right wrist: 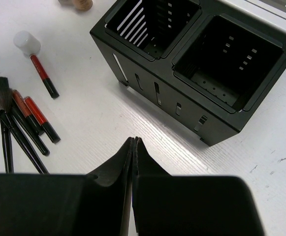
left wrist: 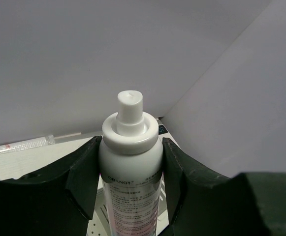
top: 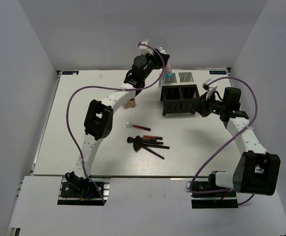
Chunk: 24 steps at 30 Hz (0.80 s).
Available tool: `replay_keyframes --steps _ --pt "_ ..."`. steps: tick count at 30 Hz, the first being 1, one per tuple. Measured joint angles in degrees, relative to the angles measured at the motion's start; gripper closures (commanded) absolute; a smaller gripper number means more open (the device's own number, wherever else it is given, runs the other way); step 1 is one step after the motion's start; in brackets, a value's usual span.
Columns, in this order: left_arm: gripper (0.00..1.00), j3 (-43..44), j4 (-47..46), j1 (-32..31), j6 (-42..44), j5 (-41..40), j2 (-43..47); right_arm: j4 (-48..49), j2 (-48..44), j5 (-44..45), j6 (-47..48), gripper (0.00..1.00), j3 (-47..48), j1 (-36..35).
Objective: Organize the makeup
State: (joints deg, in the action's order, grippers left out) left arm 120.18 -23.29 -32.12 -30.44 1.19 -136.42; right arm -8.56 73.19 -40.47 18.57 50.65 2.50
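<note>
My left gripper (top: 161,64) is at the far side of the table, shut on the clear white-capped bottle (top: 167,74) with bluish liquid. It holds the bottle upright at the back left of the black compartment box (top: 181,100). In the left wrist view the fingers (left wrist: 83,172) press both sides of the bottle (left wrist: 131,172) below its cap. My right gripper (top: 202,106) is shut and empty, just right of the box; in its own view it (right wrist: 134,141) hovers over bare table in front of the box (right wrist: 182,105). Two tan bottles (top: 129,103), brushes (right wrist: 5,123) and pencils (right wrist: 37,115) lie on the table.
A tiny white jar (right wrist: 26,42) touches the end of a red and black pencil (right wrist: 43,76) left of the box. The brushes and pencils (top: 147,141) lie in a cluster at the table's middle. Both front compartments of the box are empty. White walls close in the table.
</note>
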Motion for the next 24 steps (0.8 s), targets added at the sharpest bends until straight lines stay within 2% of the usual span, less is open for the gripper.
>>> replay_keyframes --steps 15,24 --pt "1.00 0.3 -1.5 -1.0 0.6 -7.0 -0.3 0.7 0.0 0.0 -0.1 1.00 -1.0 0.0" --pt "1.00 1.3 -2.4 -1.1 -0.2 -8.7 -3.6 1.0 -0.1 0.0 -0.1 1.00 -1.6 0.0"
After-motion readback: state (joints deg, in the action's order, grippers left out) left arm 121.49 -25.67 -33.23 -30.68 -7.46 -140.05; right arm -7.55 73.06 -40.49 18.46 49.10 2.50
